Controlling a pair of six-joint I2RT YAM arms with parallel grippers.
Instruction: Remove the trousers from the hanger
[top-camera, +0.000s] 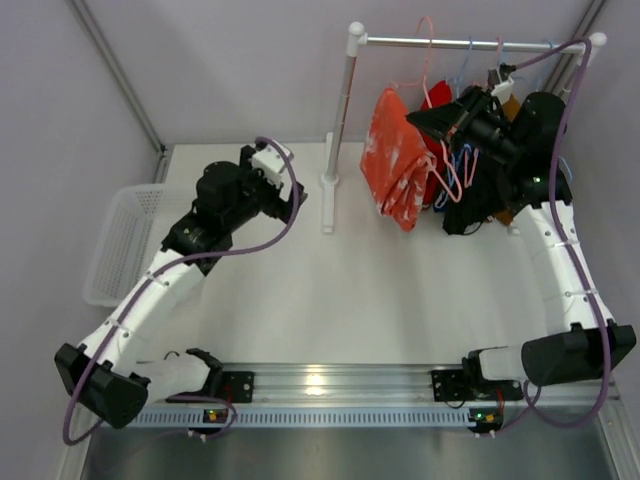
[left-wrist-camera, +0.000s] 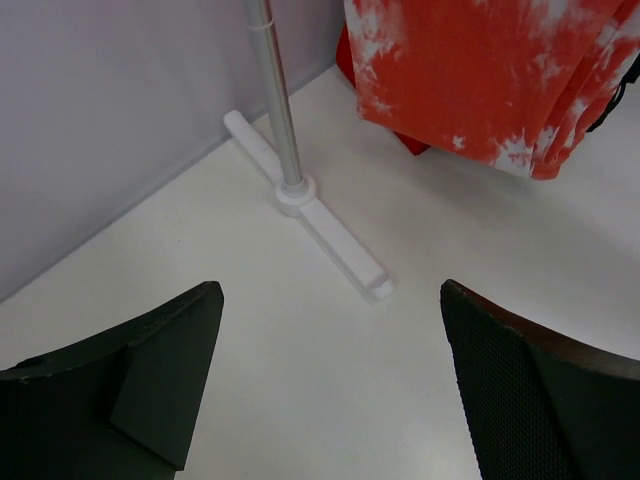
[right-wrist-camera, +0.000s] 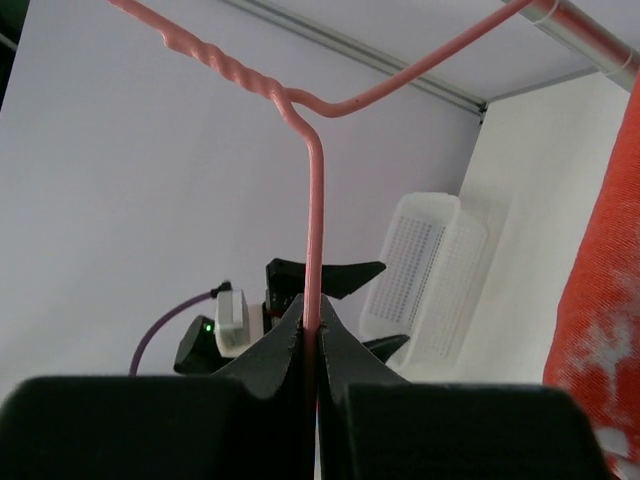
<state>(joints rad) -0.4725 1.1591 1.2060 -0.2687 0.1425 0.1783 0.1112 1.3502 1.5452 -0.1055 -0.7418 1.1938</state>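
The trousers hang on a rack: the orange-red speckled pair (top-camera: 395, 160) in front, plain red (top-camera: 432, 180) and black (top-camera: 470, 205) garments behind it. My right gripper (top-camera: 418, 120) is high by the rod (top-camera: 430, 43). In the right wrist view it (right-wrist-camera: 312, 325) is shut on one side arm of a pink wire hanger (right-wrist-camera: 314, 220), with the speckled trousers (right-wrist-camera: 600, 300) at the right edge. My left gripper (top-camera: 296, 197) is well above the table beside the rack's pole, open and empty (left-wrist-camera: 330, 295). It faces the pole's foot (left-wrist-camera: 335, 235) and the speckled trousers (left-wrist-camera: 490, 70).
The rack's left pole (top-camera: 340, 120) stands on a white foot (top-camera: 328, 205) mid-table. A white perforated basket (top-camera: 120, 240) sits at the table's left edge and also shows in the right wrist view (right-wrist-camera: 425, 280). Other hangers, one of them blue (top-camera: 470, 60), hang on the rod.
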